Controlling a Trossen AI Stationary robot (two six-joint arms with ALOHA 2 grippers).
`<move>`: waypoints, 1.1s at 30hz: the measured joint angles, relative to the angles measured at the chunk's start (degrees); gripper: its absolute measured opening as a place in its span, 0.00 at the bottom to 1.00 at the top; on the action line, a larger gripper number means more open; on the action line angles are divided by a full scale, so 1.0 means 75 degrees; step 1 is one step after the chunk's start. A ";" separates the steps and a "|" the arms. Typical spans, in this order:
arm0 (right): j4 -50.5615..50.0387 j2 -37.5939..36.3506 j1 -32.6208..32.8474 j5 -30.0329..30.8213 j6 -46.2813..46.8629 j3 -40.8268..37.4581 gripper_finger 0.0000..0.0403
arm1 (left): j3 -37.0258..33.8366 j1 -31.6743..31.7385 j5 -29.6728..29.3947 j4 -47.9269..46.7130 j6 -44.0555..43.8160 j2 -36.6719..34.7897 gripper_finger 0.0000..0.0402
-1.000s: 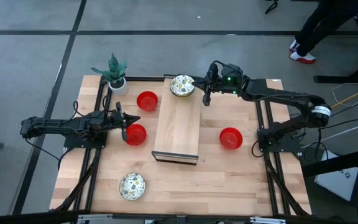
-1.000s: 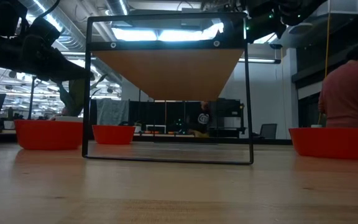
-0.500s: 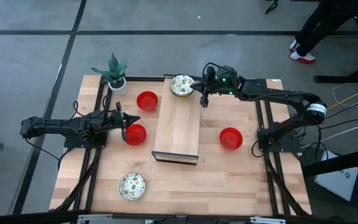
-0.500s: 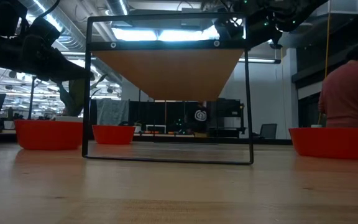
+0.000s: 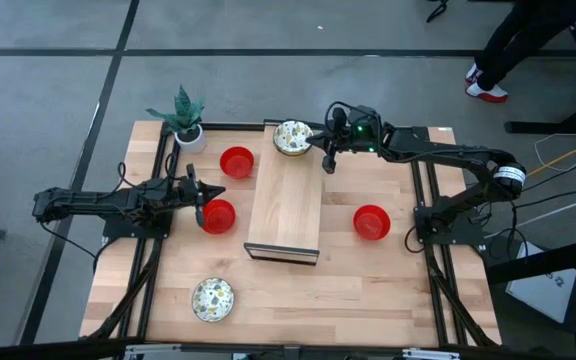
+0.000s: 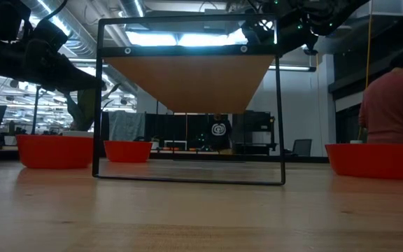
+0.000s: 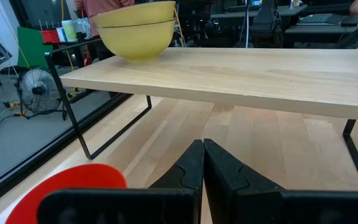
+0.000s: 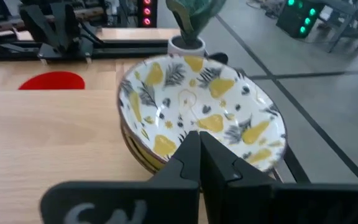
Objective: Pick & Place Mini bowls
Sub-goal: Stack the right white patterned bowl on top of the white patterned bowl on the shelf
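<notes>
Settling our right gripper beside the patterned bowls on the raised shelf

The stacked patterned bowls are resting at the shelf's far edge; over the last second our right gripper, fingers pressed together and empty, has slid closer and is now pausing beside them, suggesting a placement just finished. Our left gripper, fingers together, is waiting over a red bowl left of the shelf.

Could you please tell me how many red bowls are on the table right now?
3. One red bowl sits near the potted plant, one lies by the left gripper, and one is right of the wooden shelf. None seems hidden.
</notes>
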 joint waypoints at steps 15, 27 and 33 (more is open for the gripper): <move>0.0231 0.0000 0.0287 -0.0172 -0.0095 0.0000 0.00 | 0.0000 -0.0002 0.0000 -0.0002 -0.0002 0.0001 0.01; 0.0168 0.0248 0.0294 -0.0152 -0.0081 0.0009 0.00 | 0.0000 0.0000 0.0000 0.0001 0.0000 0.0003 0.01; 0.0201 0.0294 0.0291 -0.0144 -0.0095 0.0009 0.00 | 0.0000 -0.0001 0.0001 0.0000 0.0000 0.0000 0.01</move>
